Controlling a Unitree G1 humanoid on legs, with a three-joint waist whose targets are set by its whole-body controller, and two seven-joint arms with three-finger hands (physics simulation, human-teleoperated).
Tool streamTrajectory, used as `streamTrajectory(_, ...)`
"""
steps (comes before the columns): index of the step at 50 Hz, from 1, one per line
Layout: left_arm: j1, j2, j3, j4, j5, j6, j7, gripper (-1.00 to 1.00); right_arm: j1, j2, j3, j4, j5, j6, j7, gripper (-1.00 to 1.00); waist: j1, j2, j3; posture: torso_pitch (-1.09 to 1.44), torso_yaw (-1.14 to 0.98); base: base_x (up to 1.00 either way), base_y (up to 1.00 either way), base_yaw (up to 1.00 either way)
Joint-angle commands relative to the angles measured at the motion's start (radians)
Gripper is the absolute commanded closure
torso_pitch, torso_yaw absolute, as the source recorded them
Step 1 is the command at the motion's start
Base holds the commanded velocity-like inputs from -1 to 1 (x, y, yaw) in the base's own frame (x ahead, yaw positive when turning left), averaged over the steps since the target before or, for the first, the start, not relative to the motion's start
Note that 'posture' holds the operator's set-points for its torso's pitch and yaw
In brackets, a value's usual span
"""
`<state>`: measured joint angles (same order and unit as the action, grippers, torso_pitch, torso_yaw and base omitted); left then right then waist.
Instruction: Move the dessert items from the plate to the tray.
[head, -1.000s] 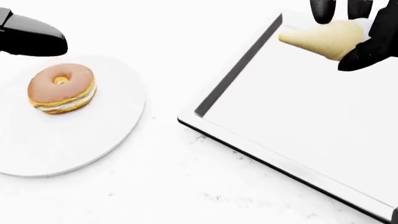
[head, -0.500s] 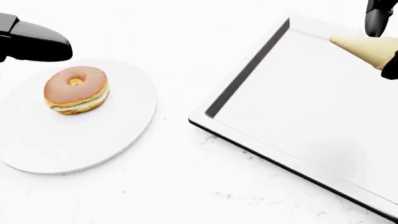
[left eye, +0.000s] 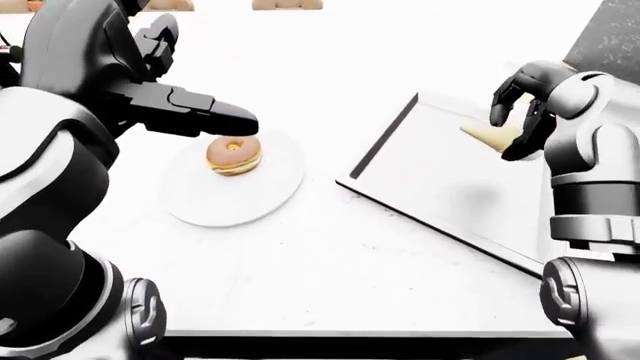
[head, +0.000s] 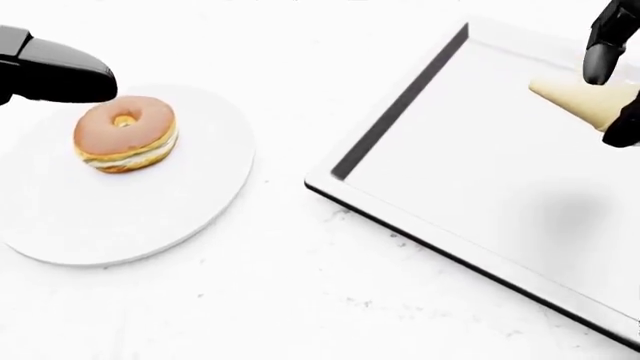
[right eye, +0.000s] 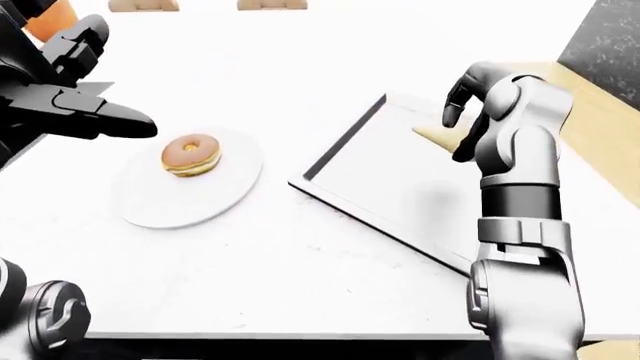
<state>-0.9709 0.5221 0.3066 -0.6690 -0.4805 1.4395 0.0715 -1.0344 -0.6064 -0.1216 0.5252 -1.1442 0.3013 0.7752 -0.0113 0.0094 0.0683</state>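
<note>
A glazed donut (head: 125, 133) with a cream filling lies on the round white plate (head: 150, 217) at the head view's left. My left hand (head: 70, 79) hovers open just above and left of the donut, fingers stretched out flat. At the right stands the white tray (head: 470, 165) with a dark inner wall. My right hand (head: 608, 105) is shut on a pale cone-shaped pastry (head: 580, 96), holding it above the tray's upper right part. The cone's tip points left, and its shadow falls on the tray floor below.
Everything rests on a white marbled counter (left eye: 330, 247), whose near edge runs along the bottom of the eye views. Wooden items (left eye: 285, 4) sit at the top edge. A dark speckled surface (right eye: 605, 41) and a tan strip lie to the right.
My right hand carried the cone rightward, further in over the tray. The whole picture shifted slightly right, so the camera moved. The left hand stays above the donut.
</note>
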Motion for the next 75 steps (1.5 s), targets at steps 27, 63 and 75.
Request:
streamTrajectory(27, -0.022, 0.02, 0.017, 0.0, 0.022, -0.042, -0.014, -1.0, -0.008, -0.016, -0.017, -0.094, -0.022, -0.005, 0.115, -0.08, -0.001, -0.004, -0.033, 0.0, 0.0, 0.0, 0.0, 0.0)
streamTrajectory(63, -0.024, 0.166, -0.261, 0.14, 0.426, -0.113, -0.544, -1.0, -0.024, -0.042, -0.054, -0.335, 0.088, 0.033, 0.272, -1.0, 0.003, -0.007, -0.028, 0.0, 0.0, 0.0, 0.0, 0.0)
streamTrajectory(75, -0.027, -0.023, -0.296, 0.35, 0.842, -0.324, -0.783, -1.0, -0.004, -0.029, -0.055, -0.39, 0.094, 0.033, 0.297, -1.0, 0.01, -0.021, -0.035, 0.0, 0.0, 0.0, 0.0, 0.0)
